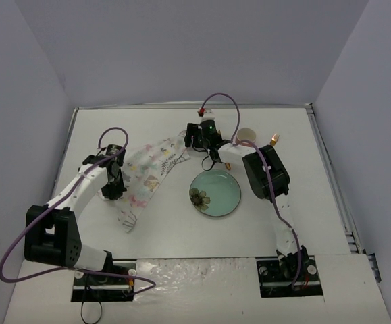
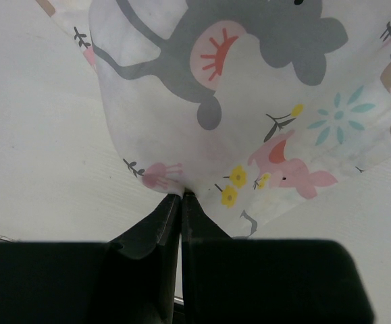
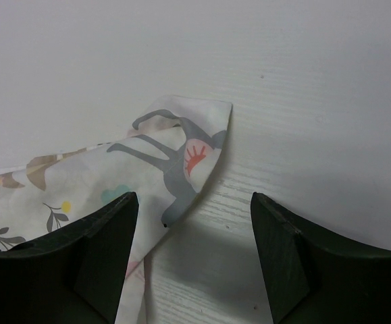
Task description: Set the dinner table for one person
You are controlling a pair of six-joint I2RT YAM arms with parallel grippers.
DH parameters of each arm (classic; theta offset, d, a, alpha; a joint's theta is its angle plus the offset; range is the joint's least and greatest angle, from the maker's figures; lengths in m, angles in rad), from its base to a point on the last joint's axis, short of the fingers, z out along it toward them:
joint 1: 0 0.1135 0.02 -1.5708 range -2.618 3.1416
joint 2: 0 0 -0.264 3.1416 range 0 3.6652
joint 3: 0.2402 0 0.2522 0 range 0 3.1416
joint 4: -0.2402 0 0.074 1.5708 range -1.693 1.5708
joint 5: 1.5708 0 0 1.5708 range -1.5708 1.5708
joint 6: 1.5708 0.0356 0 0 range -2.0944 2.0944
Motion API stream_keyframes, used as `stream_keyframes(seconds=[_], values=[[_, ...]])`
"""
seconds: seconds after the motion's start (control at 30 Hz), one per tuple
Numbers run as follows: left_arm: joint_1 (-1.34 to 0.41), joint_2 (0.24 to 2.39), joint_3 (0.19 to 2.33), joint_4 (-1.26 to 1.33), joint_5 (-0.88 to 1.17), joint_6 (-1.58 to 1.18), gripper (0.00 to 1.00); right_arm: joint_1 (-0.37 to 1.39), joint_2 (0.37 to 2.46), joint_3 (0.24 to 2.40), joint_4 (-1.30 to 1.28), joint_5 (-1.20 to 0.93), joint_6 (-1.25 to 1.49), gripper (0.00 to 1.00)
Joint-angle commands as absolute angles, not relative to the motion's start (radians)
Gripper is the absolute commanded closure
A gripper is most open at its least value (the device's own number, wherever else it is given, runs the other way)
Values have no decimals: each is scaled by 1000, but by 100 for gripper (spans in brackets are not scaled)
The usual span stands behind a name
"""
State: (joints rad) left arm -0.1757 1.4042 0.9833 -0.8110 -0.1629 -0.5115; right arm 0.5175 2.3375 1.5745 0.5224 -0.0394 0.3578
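My left tool (image 2: 181, 196) is clamped on the cloth (image 2: 249, 101) edge, which only its wrist view shows. My right tool (image 3: 194, 202) stands open astride the cloth's far corner. From above, the worktop (image 1: 175, 233) spans the view, carrying cloth, plate (image 1: 215, 193) and cup (image 1: 247, 136).

We see a robotics lab cell, not a home: a white table (image 1: 175, 236) boxed in by plain pale walls (image 1: 195, 47) on three sides, with a left arm (image 1: 80, 187) and a right arm (image 1: 266, 174) bolted at its near edge. Purple cables (image 1: 222, 101) loop loose over the arms. The only homely things are a patterned placemat (image 1: 151, 165), a plate (image 1: 215, 193), a cup (image 1: 247, 136) and some cutlery.
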Motion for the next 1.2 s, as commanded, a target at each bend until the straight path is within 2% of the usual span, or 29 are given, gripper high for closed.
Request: stream_keyframes(seconds=[0.0,0.23,0.4,0.47,0.53,0.7,0.83,1.03,1.17], values=[[-175,1365,986,-812,-157,-498,100,525,2350,1634,598,-65,357,38],[-173,1350,982,-821,-148,-494,100,526,2401,1682,599,-54,358,50],[-173,1342,987,-827,-150,-490,100,526,2398,1681,614,-19,335,74],[-171,1342,1001,-833,-148,-482,100,526,2386,1681,614,-7,317,89],[-164,1343,1016,-837,-147,-474,100,524,2368,1682,610,23,296,99],[-85,1358,1085,-856,-141,-441,100,523,2292,1748,568,56,218,100],[-45,1376,1223,-887,-132,-427,100,525,2240,1840,508,42,184,100],[23,1443,1537,-924,-142,-414,100,526,2177,1961,493,-19,199,100],[95,1531,1845,-981,-125,-410,100,530,2181,2110,466,-61,212,100]])
